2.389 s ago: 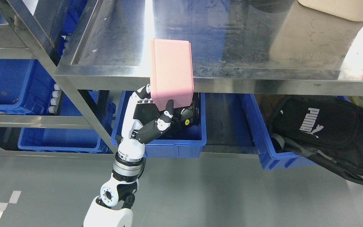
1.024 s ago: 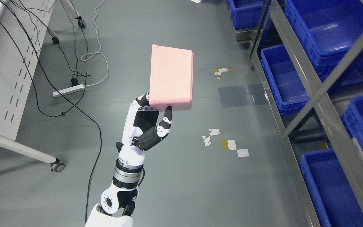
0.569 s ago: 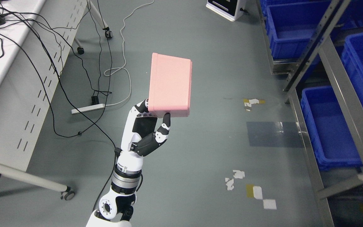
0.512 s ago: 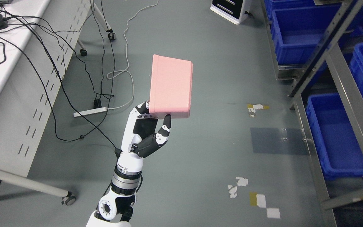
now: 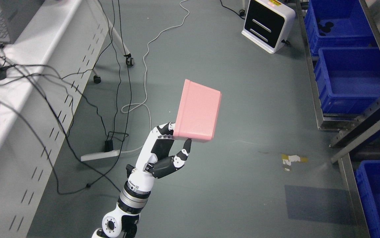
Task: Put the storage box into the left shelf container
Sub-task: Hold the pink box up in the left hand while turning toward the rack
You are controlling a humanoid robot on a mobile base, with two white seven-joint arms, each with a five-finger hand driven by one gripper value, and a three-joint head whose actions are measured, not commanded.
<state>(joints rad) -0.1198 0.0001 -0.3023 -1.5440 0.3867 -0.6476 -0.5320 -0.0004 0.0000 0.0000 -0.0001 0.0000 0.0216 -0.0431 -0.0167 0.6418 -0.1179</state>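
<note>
Grey floor point(image 5: 243, 109) aisle; pink box point(image 5: 197, 111) carried in mid-air, shelf bins at right.

Left robot hand point(image 5: 171, 150) comes in from bottom left, thumb and fingers point(image 5: 185, 153) pinching the box's lower edge only; box stands up, tilted, well apart from the blue bins point(image 5: 352, 79) on the shelf frame point(image 5: 363, 122). Right robot hand not in view. Cables point(image 5: 124, 82) and power strip point(image 5: 100, 155) lie on floor beside the white counter point(image 5: 28, 99). Risk: grip is low and narrow, w/ most of the box above it, so a quick turn or base jolt could tip it out. Base could also snag cables or clip the frame approx. at bin approach.
</note>
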